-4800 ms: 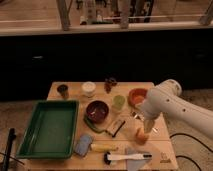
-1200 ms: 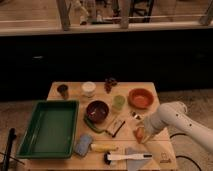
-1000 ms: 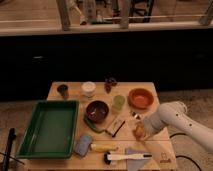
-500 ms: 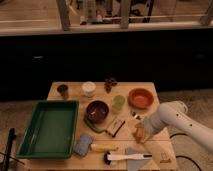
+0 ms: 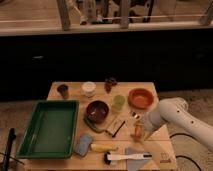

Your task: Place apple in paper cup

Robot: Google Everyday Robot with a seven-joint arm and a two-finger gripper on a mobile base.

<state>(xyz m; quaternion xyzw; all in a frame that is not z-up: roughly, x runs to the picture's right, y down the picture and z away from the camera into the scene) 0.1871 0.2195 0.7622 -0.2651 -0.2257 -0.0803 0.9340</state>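
The apple (image 5: 137,131), small and orange-yellow, sits low at the right side of the wooden table (image 5: 67,89), just in front of the orange bowl. My gripper (image 5: 137,130) has come down over it from the white arm (image 5: 172,116) on the right and is shut on the apple. The paper cup (image 5: 88,88), short and white, stands at the back of the table left of centre, well away from the gripper.
A green tray (image 5: 50,127) fills the left side. A dark red bowl (image 5: 97,111), pale green cup (image 5: 118,102) and orange bowl (image 5: 141,97) stand mid-table, with a small dark cup (image 5: 62,90) at the back left. A blue sponge (image 5: 82,144), yellow banana-like object (image 5: 102,147) and white brush (image 5: 127,157) lie along the front.
The arm has dropped from above the apple down to it since the oldest frame. Over the last second it has moved a little and the fingers have drawn in on the apple.
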